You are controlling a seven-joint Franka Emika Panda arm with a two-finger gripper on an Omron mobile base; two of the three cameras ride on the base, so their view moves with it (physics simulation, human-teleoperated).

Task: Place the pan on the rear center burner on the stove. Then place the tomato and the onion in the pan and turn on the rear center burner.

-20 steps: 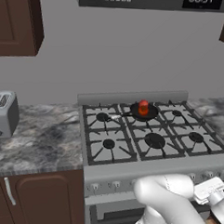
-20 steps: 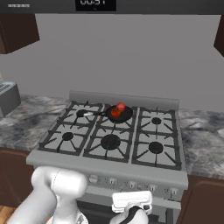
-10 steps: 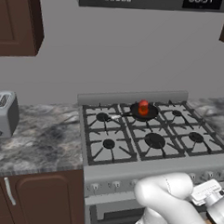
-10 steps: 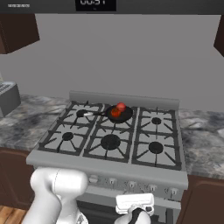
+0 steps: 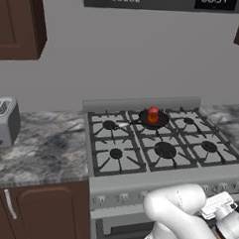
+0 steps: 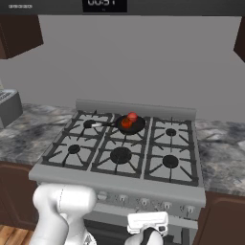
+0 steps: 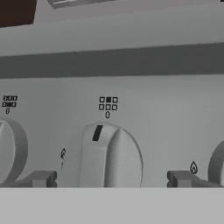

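1. My gripper [image 7: 111,179] is spread wide, one fingertip on each side of a grey knob [image 7: 105,155] on the front panel of the stove [image 5: 138,184]. Neither fingertip [image 7: 41,179] touches it yet, and the knob sits roughly centred between them, a little nearer the left one.

2. The small diagram above this knob [image 7: 108,103] has its upper middle square filled in. I read that as the rear centre position, so I judge this is the right knob for the step in hand, turning on the burner.

3. The knob's dark pointer mark sits near the top, tilted slightly right, close to the "0" printed above. I take that as off.

4. To do this well I would push straight in until the fingertips reach past the knob's ridge, close squarely on it, then twist toward the flame symbol without sliding sideways. Neighbouring knobs flank this one on both sides of the panel, so drifting could catch the wrong one.

5. Beyond the panel, on top of the stove, the pan [image 6: 130,125] already rests on the rear center burner [image 5: 154,119], its handle pointing toward the rear left burner.

6. In the pan lie the tomato [image 6: 126,123] and the onion [image 6: 132,116], touching, the onion farther back. I see no flame yet.
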